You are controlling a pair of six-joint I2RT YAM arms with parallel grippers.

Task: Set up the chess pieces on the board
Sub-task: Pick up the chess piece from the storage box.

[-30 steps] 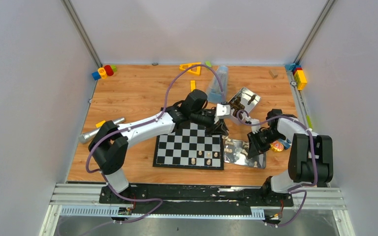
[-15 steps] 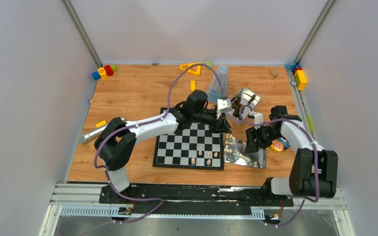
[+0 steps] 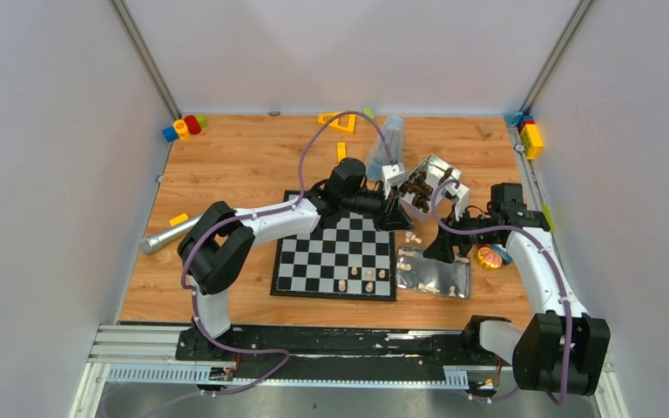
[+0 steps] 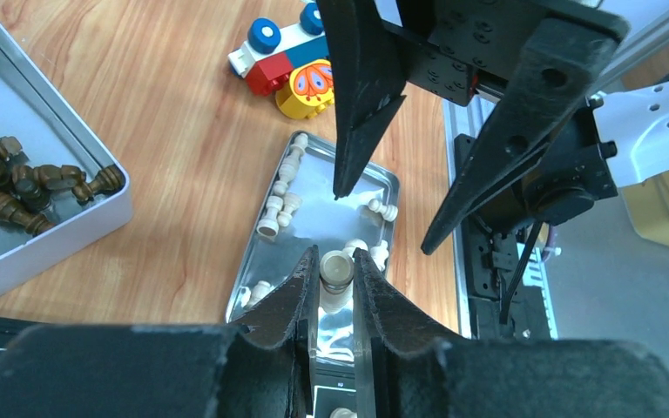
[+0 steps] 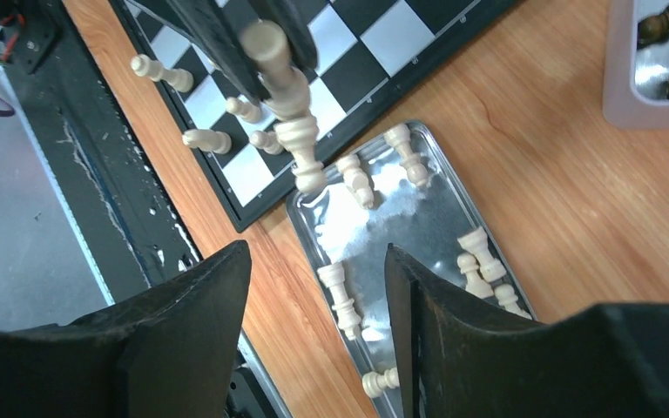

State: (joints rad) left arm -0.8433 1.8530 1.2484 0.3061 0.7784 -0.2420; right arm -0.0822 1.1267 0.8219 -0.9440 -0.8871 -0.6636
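The board [image 3: 314,261] lies mid-table with several cream chess pieces [image 3: 354,273] standing near its front right. More cream pieces lie in a flat metal tray [image 3: 456,287] right of it. My left gripper [image 3: 398,221] hovers by the board's far right corner, shut on one cream piece [image 4: 337,270]; that piece also shows in the right wrist view [image 5: 268,45]. My right gripper [image 3: 442,252] is open and empty above the tray [image 5: 418,218], its fingertips [image 5: 237,254] spread over the lying pieces [image 5: 341,296]. The board [image 5: 375,43] shows beside it.
A silver tin [image 3: 440,174] of dark brown pieces [image 4: 17,187] sits behind the tray. An orange and blue toy [image 3: 490,257] lies right of the tray. Coloured blocks [image 3: 183,127] sit in the far corners, a grey cylinder [image 3: 170,232] at left.
My left gripper has shifted slightly back and right with the piece. My right arm has stretched out, raising its gripper a little farther back over the tray.
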